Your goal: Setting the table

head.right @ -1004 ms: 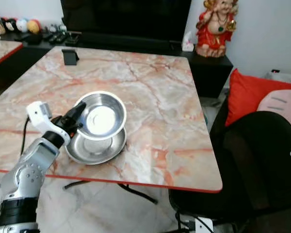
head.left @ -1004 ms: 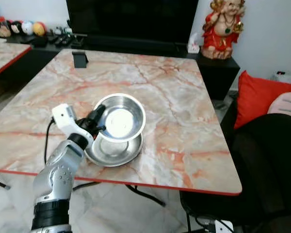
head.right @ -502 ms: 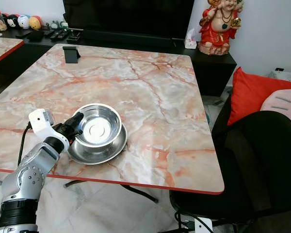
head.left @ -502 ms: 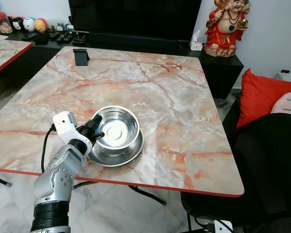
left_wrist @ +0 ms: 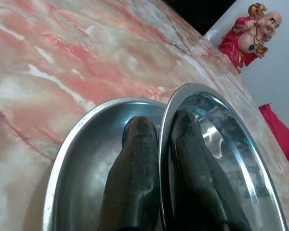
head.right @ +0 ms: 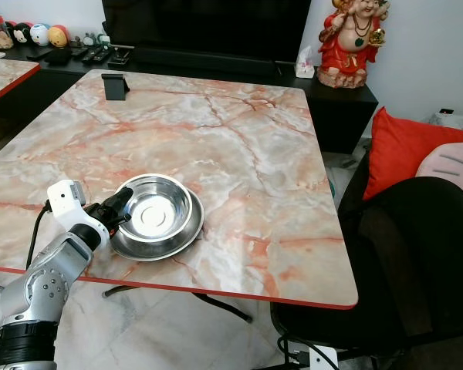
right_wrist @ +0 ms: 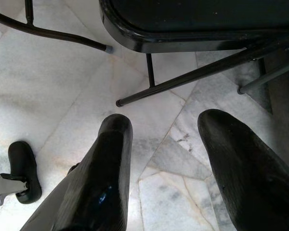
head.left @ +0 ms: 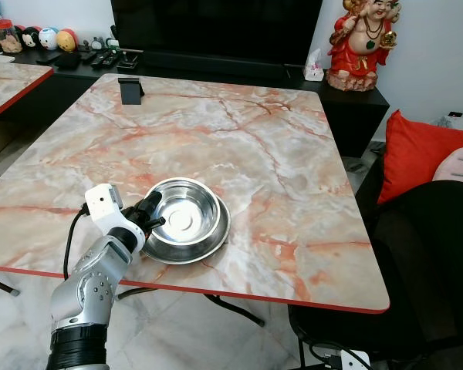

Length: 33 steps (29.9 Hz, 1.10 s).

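A steel bowl (head.left: 187, 216) rests on a steel plate (head.left: 210, 241) near the front edge of the marble table (head.left: 278, 154). My left gripper (head.left: 149, 213) is shut on the bowl's left rim. In the left wrist view one black finger (left_wrist: 135, 178) lies outside the bowl rim (left_wrist: 163, 125) over the plate (left_wrist: 82, 163), the other inside the bowl (left_wrist: 216, 159). My right gripper (right_wrist: 161, 144) hangs open above the tiled floor beside a black chair frame (right_wrist: 183, 79).
A black phone stand (head.left: 129, 89) sits at the table's far left. A black chair (head.left: 417, 262) with a red cushion (head.left: 417, 154) stands at the right. A red figurine (head.left: 363, 42) and a dark TV unit are behind the table. A second table (head.left: 4, 81) is at the left.
The bowl was held tilted above the plate; my left gripper has lowered it until it sits level on the plate. The camera shifted slightly.
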### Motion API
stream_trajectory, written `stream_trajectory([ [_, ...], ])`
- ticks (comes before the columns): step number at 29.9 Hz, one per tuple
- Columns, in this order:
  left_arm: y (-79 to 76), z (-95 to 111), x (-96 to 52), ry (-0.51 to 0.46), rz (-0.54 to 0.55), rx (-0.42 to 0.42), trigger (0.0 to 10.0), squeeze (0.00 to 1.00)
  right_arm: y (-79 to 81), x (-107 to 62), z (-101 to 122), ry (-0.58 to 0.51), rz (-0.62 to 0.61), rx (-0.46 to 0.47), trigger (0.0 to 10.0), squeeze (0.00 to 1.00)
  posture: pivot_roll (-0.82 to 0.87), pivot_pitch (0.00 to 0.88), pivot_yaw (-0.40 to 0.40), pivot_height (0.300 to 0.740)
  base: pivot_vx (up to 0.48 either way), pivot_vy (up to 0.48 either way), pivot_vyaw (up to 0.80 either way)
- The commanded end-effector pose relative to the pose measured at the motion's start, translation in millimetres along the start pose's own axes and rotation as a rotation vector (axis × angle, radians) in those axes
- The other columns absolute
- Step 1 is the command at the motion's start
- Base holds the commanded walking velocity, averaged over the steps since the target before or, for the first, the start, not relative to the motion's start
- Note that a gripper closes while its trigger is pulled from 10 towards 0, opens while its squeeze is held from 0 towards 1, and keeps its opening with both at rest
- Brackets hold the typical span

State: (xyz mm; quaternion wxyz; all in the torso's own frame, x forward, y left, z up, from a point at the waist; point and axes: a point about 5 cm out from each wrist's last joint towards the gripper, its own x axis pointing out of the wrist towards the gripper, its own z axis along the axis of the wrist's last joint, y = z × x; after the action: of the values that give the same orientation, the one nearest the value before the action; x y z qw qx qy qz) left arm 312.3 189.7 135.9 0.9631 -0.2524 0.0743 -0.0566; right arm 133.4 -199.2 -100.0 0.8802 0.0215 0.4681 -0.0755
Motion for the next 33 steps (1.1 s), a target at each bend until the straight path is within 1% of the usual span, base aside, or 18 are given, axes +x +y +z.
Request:
stream_trajectory([
  [1, -2.6, -0.2, 2.4, 0.021, 0.003, 0.026, 10.0, 0.00, -2.2, -0.4, -1.8, 0.010, -0.004, -0.003, 10.0, 0.00, 0.12, 0.000, -0.071, 0.731, 0.000, 0.000, 0.00],
  [12, -4.1, -2.8, 7.8, 0.032, 0.022, 0.043, 10.0, 0.00, -2.4, -0.3, -1.3, 0.008, -0.008, 0.004, 10.0, 0.00, 0.11, 0.000, -0.070, 0.731, 0.000, 0.000, 0.00],
  [22, -4.9, -3.7, 9.8, 0.032, 0.030, 0.045, 10.0, 0.00, -2.6, -0.2, -0.9, 0.007, -0.009, 0.004, 10.0, 0.00, 0.11, 0.000, -0.071, 0.731, 0.000, 0.000, 0.00],
  [33, -1.9, -2.2, 11.6, 0.014, 0.071, 0.048, 10.0, 0.00, -2.7, -0.2, -0.9, 0.010, -0.006, 0.004, 10.0, 0.00, 0.11, 0.000, -0.073, 0.731, 0.000, 0.000, 0.00],
])
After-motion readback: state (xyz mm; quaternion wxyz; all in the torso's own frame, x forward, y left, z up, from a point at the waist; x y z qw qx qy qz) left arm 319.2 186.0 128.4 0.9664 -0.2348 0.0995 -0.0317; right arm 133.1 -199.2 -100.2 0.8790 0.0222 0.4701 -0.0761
